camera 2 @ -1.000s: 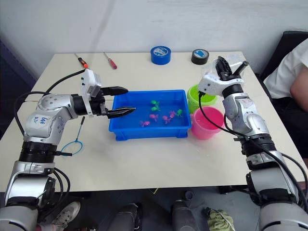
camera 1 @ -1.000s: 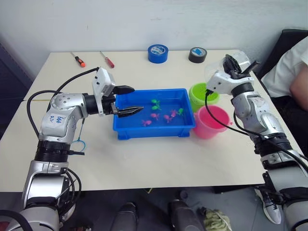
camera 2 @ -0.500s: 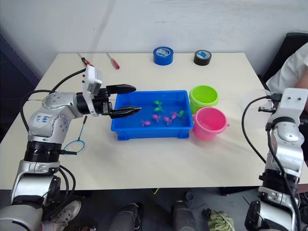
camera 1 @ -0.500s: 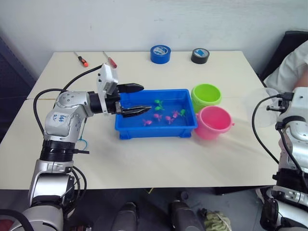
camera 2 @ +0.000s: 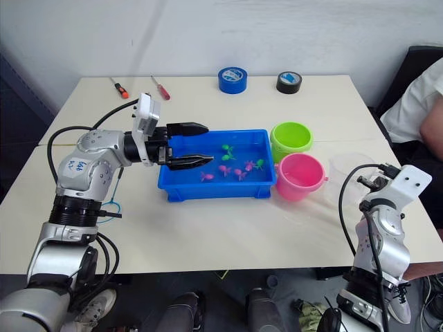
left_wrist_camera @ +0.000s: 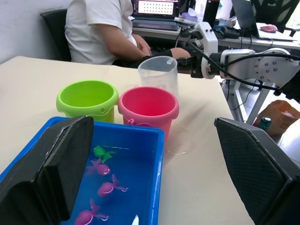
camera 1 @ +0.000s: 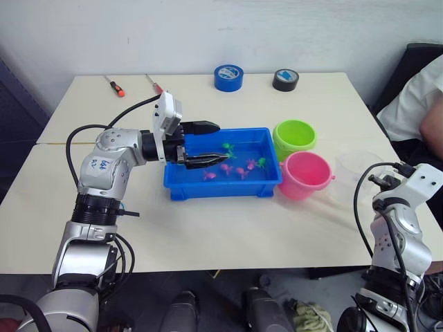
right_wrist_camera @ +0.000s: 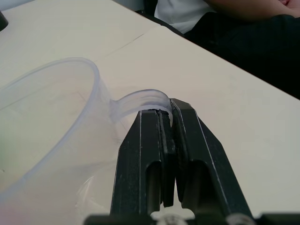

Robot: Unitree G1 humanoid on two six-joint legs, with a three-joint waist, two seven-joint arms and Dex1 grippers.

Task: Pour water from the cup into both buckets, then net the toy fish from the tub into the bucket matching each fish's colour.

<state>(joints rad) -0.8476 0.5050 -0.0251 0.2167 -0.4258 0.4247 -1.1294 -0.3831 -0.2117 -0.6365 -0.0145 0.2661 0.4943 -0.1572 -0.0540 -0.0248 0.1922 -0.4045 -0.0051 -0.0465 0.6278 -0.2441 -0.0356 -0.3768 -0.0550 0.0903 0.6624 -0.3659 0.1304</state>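
Observation:
The blue tub (camera 1: 181, 179) sits mid-table with several green and pink toy fish (camera 1: 235, 163) in it. Over the tub's left half my left gripper (camera 1: 221, 142) hangs open and empty. Right of the tub stand the green bucket (camera 1: 295, 137) and the pink bucket (camera 1: 306, 174). Near the table's right edge, right of the pink bucket, is the clear cup (camera 1: 356, 171), upright. My right gripper (right_wrist_camera: 166, 112) is shut on its handle. A bit of the net's blue hoop (camera 2: 111, 207) peeks out beside my left arm.
At the table's far edge lie a blue tape roll (camera 1: 228, 77), a black tape roll (camera 1: 284, 79) and two red-handled screwdrivers (camera 1: 114, 86) (camera 1: 155, 84). A person in a white shirt (camera 1: 415, 97) sits just beyond the table's right side.
My right arm has swung down from above the green bucket to the table's right edge, cup still held and now upright. My left gripper has reached further right over the tub.

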